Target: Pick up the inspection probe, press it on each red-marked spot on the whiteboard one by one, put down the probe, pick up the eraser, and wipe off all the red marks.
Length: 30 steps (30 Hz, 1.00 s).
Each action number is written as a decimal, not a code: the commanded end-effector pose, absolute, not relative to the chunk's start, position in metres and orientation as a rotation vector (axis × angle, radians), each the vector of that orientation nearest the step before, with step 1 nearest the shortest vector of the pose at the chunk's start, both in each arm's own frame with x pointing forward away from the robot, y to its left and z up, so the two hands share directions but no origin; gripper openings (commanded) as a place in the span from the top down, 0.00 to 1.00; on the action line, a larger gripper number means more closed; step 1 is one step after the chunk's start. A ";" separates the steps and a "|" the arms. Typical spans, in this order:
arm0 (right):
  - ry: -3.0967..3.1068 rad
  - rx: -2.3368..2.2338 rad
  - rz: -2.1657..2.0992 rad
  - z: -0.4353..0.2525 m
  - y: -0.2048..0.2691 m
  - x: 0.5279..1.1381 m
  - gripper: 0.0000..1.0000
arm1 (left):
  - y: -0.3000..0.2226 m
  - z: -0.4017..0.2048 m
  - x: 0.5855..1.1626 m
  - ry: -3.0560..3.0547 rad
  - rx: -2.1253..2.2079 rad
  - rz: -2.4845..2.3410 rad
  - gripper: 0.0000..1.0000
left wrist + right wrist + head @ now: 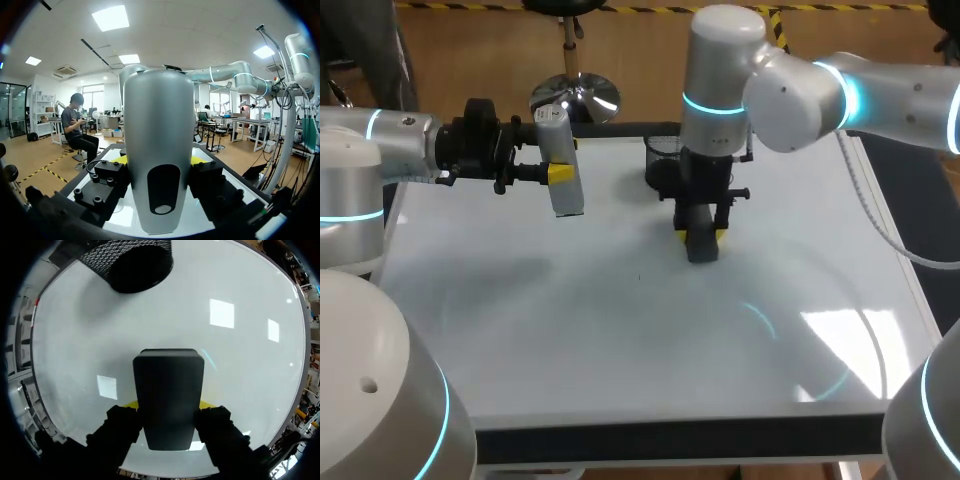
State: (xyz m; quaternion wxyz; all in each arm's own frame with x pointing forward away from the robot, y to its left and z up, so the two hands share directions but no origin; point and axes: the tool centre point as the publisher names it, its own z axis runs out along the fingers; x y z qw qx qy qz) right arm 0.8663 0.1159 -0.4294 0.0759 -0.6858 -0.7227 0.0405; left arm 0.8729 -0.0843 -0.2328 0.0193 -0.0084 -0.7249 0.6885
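My left gripper [558,174] is shut on the grey inspection probe [563,170], which hangs upright above the back left of the whiteboard [620,330]. In the left wrist view the probe [159,155] fills the space between the fingers of the left gripper [159,161]. Near the board's middle, my right gripper [702,237] points down, shut on the black eraser [702,248]. The eraser [168,395] sits between the yellow tips of the right gripper [168,407], its end at the whiteboard [240,365]; whether it touches I cannot tell. No red marks show on the board.
A black mesh holder [665,160] stands at the back of the board, just behind my right arm; in the right wrist view the holder [131,265] lies ahead of the eraser. The board's black front edge [680,438] runs along the near side.
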 end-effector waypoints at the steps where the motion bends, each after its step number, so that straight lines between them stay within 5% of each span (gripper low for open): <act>1: -2.149 -2.075 0.092 -0.431 0.094 0.858 1.00 | -0.084 -0.232 0.873 -2.248 -0.028 2.140 1.00; 30: -2.186 -2.137 0.089 -0.381 0.058 0.830 1.00 | -0.084 -0.232 0.873 -2.248 -0.028 2.140 1.00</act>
